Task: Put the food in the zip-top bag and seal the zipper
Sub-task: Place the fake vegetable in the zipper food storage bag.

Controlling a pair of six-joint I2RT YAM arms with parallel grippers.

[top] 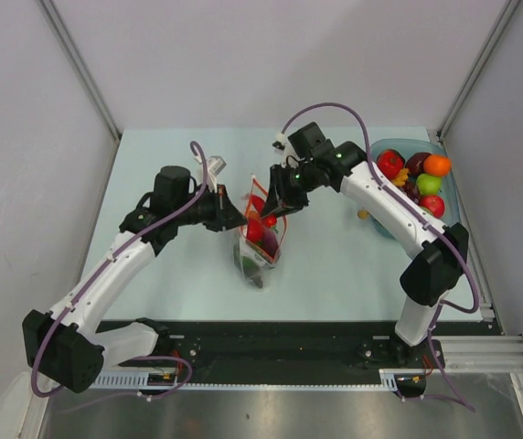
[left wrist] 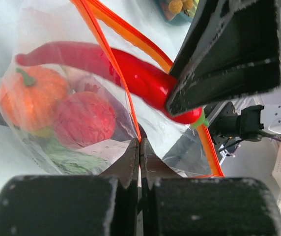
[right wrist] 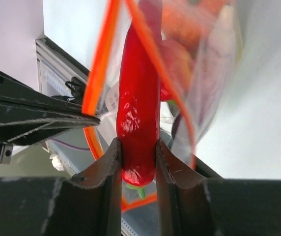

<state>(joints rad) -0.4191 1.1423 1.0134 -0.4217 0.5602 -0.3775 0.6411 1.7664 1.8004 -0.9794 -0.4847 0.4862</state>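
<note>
The clear zip-top bag (top: 260,245) stands mid-table with its mouth up. My left gripper (left wrist: 139,145) is shut on its orange-red zipper strip (left wrist: 112,64), holding one lip of the open mouth. My right gripper (right wrist: 137,153) is shut on a red chili pepper (right wrist: 138,108) near its green stem, with the pepper's tip down inside the bag mouth. Inside the bag lie an orange pumpkin (left wrist: 31,94), a dark red round fruit (left wrist: 84,119) and something green (left wrist: 67,160). In the top view the right gripper (top: 280,207) is at the bag's upper right and the left gripper (top: 236,219) at its upper left.
A translucent blue tray (top: 382,150) at the back right holds more toy food: a red fruit (top: 389,163), an orange one (top: 437,165), a green one (top: 429,183) and others. A small yellow piece (top: 363,214) lies beside the right arm. Walls enclose the table.
</note>
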